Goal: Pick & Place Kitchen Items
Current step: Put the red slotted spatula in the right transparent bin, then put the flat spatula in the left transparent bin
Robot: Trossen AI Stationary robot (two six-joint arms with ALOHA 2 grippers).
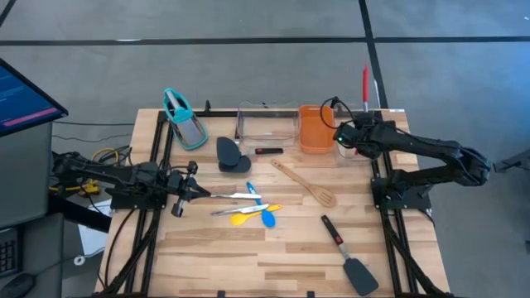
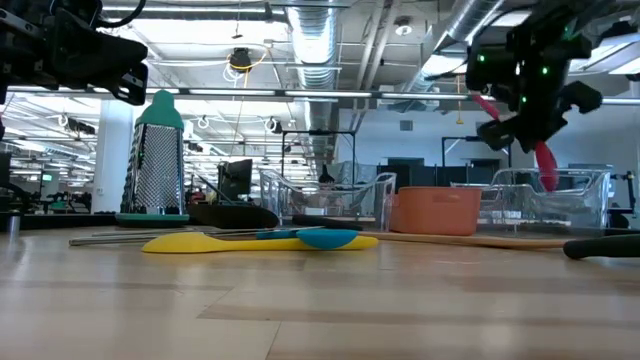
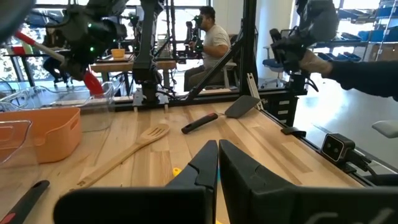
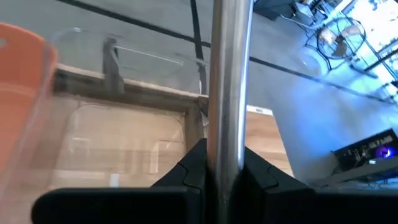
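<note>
Wooden table (image 1: 207, 257), right gripper (image 1: 339, 135) edge-side

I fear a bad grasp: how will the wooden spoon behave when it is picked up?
The wooden spoon looks rigid, one solid piece, so it should not bend. It is probably light. It lies flat on the table, so a claw gets little height to pinch, and the wider slotted head may tilt it.

Non-task items on my table (image 1: 207, 248): orange tub (image 1: 314, 129) at far edge, between two clear plastic trays (image 1: 267, 122). Teal-handled grater (image 1: 187, 122) far left. Monitor (image 1: 25, 98) off-table. Seated person (image 3: 211, 43) in room behind.
</note>
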